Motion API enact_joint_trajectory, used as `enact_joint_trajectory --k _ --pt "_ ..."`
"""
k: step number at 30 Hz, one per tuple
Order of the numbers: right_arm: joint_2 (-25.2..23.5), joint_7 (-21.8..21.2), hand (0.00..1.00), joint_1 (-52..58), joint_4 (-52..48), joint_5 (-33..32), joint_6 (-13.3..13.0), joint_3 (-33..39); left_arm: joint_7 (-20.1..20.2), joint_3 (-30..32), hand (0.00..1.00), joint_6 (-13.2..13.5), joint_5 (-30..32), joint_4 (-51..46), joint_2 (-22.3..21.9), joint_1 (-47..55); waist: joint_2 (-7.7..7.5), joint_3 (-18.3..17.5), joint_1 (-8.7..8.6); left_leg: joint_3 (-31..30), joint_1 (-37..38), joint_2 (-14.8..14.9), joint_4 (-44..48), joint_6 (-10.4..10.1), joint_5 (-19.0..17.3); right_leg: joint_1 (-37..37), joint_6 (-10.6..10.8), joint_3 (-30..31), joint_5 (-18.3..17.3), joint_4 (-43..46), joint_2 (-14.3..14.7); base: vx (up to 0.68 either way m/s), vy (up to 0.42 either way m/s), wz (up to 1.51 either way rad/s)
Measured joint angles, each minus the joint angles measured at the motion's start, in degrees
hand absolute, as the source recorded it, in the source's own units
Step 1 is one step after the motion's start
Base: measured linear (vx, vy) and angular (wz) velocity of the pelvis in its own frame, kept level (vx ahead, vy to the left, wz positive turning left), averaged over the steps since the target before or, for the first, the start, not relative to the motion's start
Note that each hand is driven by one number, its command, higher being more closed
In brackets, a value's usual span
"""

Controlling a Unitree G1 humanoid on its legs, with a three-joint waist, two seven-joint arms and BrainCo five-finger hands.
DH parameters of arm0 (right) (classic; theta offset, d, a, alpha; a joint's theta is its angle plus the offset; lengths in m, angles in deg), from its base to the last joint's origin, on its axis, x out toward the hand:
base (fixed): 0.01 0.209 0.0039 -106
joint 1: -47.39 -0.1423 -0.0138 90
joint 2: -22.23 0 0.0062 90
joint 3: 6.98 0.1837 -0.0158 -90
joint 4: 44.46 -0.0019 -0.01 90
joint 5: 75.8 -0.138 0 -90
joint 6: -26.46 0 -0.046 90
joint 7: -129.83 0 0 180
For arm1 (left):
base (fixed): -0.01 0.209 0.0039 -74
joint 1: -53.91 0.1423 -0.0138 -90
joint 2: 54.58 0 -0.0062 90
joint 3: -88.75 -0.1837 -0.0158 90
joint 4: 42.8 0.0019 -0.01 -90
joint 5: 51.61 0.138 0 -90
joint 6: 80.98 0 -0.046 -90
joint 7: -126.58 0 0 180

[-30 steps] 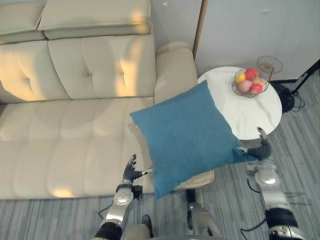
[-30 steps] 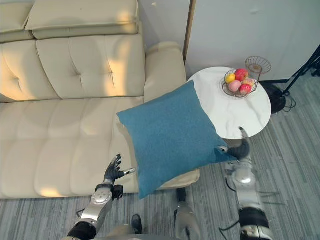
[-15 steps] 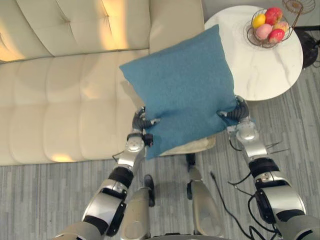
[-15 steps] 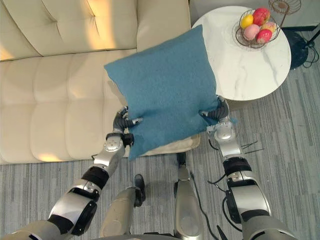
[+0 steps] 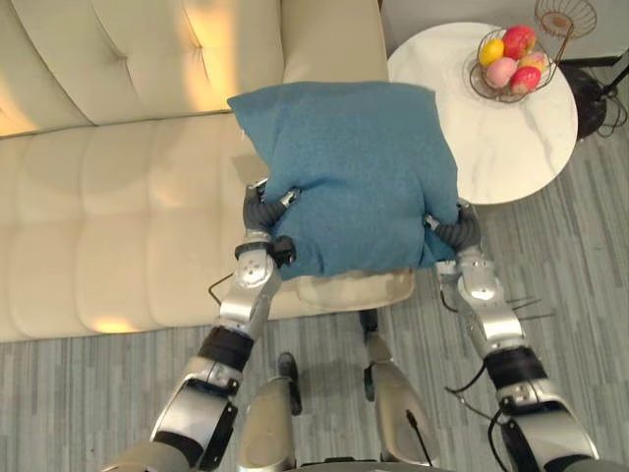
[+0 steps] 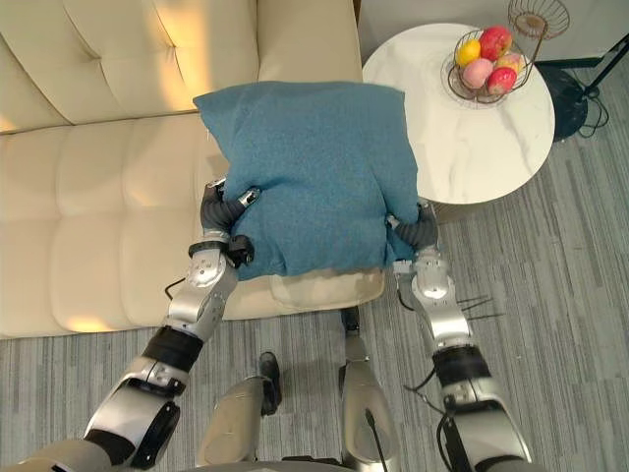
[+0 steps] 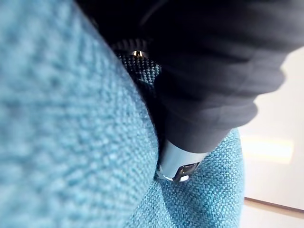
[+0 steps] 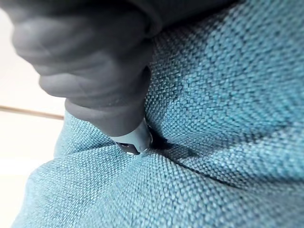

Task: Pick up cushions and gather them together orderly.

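Note:
A square blue cushion (image 5: 354,167) hangs level in front of me, over the front right end of the cream sofa (image 5: 118,216). My left hand (image 5: 263,208) grips its lower left side, fingers curled into the cloth. My right hand (image 5: 457,233) grips the lower right side the same way. The cushion bulges and dents between them. In the left wrist view a finger (image 7: 183,166) digs into the blue weave (image 7: 57,142). In the right wrist view another finger (image 8: 133,137) presses a fold into the cloth (image 8: 213,118).
A round white marble table (image 5: 491,147) stands right of the sofa arm (image 5: 329,44), close to the cushion's right edge. On it sit a wire basket of fruit (image 5: 511,61) and an empty wire basket (image 5: 565,18). Grey striped carpet (image 5: 580,256) lies in front.
Both hands have closed on the cushion's lower sides. The cushion has turned from a diamond to square and level. The camera has tilted down and come closer.

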Motion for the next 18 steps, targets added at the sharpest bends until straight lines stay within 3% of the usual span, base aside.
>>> enact_joint_trajectory --k 7,10,11,12,13,14,15,16,18 --pt "-5.85 -4.70 1.00 12.01 -10.13 -3.53 -1.94 -0.02 1.38 0.52 1.00 0.07 2.40 -13.93 -0.16 18.37 0.01 -7.00 1.20 0.75 5.01 -0.24 -1.78 0.26 -0.14 3.19 -0.14 0.49 -0.67 0.97 -0.09 0.00 0.051 -0.02" --pt "-8.15 -5.18 1.00 15.83 -14.65 -4.85 -3.69 -0.28 1.55 0.96 1.00 1.31 3.44 -16.85 -0.32 21.19 -0.16 -7.11 3.61 2.98 5.17 -0.72 0.95 1.42 -1.42 3.04 0.29 2.55 -0.77 3.00 -0.47 -0.15 0.066 -0.34" --pt "-8.75 -5.93 1.00 16.35 -16.06 -5.12 -3.86 -0.44 1.60 1.51 1.00 1.77 3.91 -17.61 -0.38 21.98 -0.55 -7.35 3.74 3.23 3.38 -1.09 4.07 2.09 -2.26 1.13 1.98 2.89 -0.01 5.05 -1.10 -0.26 0.074 -0.41" --pt "-8.61 -6.47 1.00 16.10 -16.32 -6.05 -4.58 -0.79 2.00 2.58 1.00 2.20 4.71 -17.80 -0.96 22.17 -0.42 -7.55 4.14 4.22 1.73 -0.45 4.75 3.24 -1.66 -1.41 6.68 2.53 2.96 5.81 -0.79 -0.29 0.048 -0.39" --pt "-8.70 -6.83 1.00 16.08 -16.33 -6.11 -4.83 -0.78 2.53 3.16 1.00 2.20 5.15 -17.70 -1.24 22.03 -0.32 -7.44 4.03 4.91 1.20 -0.14 4.79 3.90 -1.15 -2.67 7.62 1.87 1.77 8.76 -1.22 -0.34 0.014 -0.10" --pt "-8.84 -7.03 1.00 16.60 -16.25 -6.14 -4.85 -0.78 2.82 3.23 1.00 2.16 6.07 -17.55 -1.62 22.32 -0.12 -7.31 3.22 4.13 0.77 -0.03 4.95 4.41 -0.07 -6.54 0.65 -0.35 -9.89 25.76 -1.45 -0.30 -0.008 0.26" --pt "-8.88 -7.03 1.00 17.63 -16.25 -6.08 -4.87 -0.77 3.26 3.16 1.00 2.16 6.73 -17.60 -2.10 23.00 -0.13 -7.33 3.26 3.18 1.64 -0.06 4.86 4.48 0.72 -7.36 -0.29 -0.79 -17.34 38.63 -1.55 -0.25 0.002 0.45" --pt "-8.88 -7.04 1.00 18.54 -16.26 -5.96 -4.88 -0.78 3.60 3.17 1.00 2.17 7.11 -17.64 -2.69 24.03 -0.13 -7.52 3.40 1.97 1.92 -0.08 4.79 4.22 1.39 -6.42 0.95 -0.81 -21.68 47.37 -1.62 -0.18 -0.038 0.53" --pt "-8.91 -7.09 1.00 19.49 -16.30 -5.58 -4.93 -1.31 3.96 3.19 1.00 2.26 7.14 -17.81 -3.07 25.87 -0.52 -8.10 3.79 -1.22 0.12 -0.22 4.73 3.31 3.55 -1.52 3.25 -0.14 -27.10 55.67 -1.43 -0.25 -0.149 0.73"
